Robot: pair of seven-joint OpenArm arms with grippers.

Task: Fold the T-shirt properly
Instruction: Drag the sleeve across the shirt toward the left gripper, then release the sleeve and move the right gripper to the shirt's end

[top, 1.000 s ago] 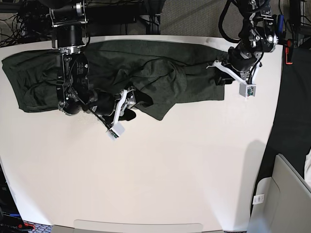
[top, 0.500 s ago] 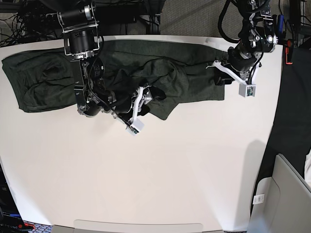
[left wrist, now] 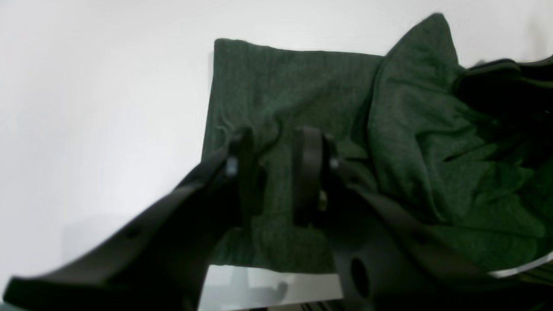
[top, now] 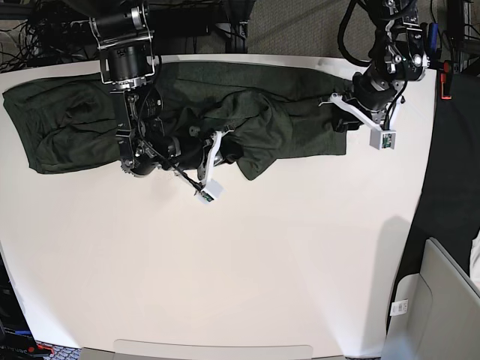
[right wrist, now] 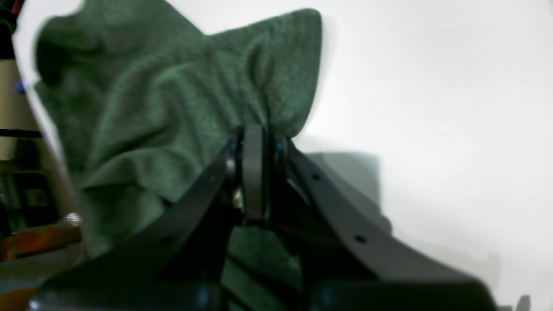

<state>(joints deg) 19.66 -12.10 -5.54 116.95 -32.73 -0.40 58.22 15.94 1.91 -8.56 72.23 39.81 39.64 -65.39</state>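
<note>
The dark olive T-shirt [top: 67,127] lies crumpled along the far side of the white table [top: 262,262], its middle bunched in folds. My right gripper [top: 227,147] is at the bunched middle. In the right wrist view it [right wrist: 258,138] is shut on a raised corner of the T-shirt [right wrist: 173,86]. My left gripper [top: 339,120] is at the garment's right end. In the left wrist view it [left wrist: 275,172] is part open above the T-shirt [left wrist: 293,86] and holds nothing.
A grey bin-like thing [top: 442,300] stands beyond the table's right front corner. A red item [top: 445,81] sits off the right edge. Cables and dark frames run behind the table's far edge.
The right arm has moved a little toward the left arm, and its gripper has shut on a fold of the bunched middle. The left arm has not moved.
</note>
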